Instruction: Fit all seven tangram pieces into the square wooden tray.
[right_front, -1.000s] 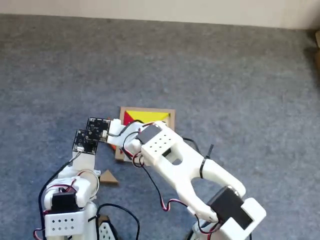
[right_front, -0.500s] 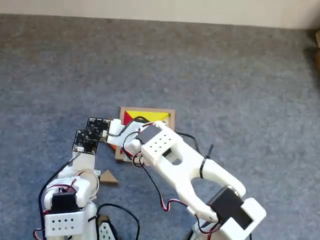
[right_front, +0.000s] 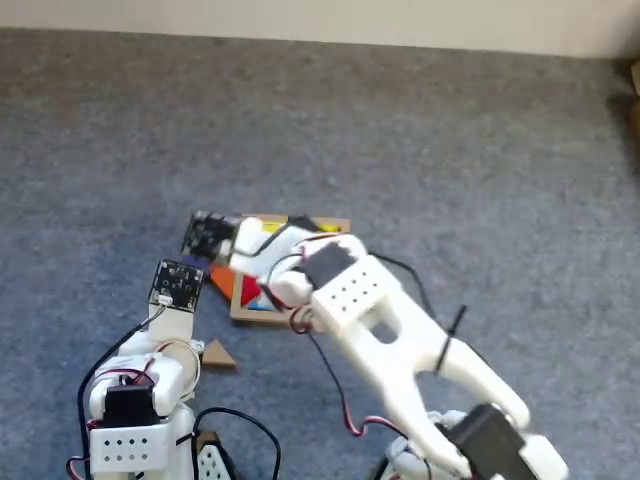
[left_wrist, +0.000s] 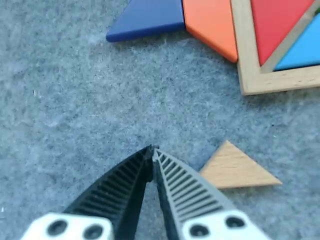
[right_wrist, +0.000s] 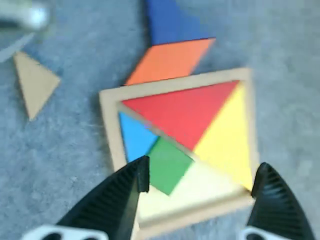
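From above, my right arm (right_front: 370, 310) covers most of the tray (right_front: 330, 220). A wood triangle (right_front: 217, 353) lies loose near my left arm (right_front: 140, 390).

My left hand (left_wrist: 151, 152), pressed together, is just beside that triangle, staying still.

My right hand (right_wrist: 202, 175) is spread above the tray, which holds red (right_wrist: 185, 112), yellow (right_wrist: 227, 140), green (right_wrist: 167, 165) and light-blue (right_wrist: 132, 137) pieces. Orange (right_wrist: 170, 60) and navy (right_wrist: 172, 22) wait outside its rim.

The bench (right_front: 450, 150) is grey felt, with a pale wall (right_front: 300, 15) behind.
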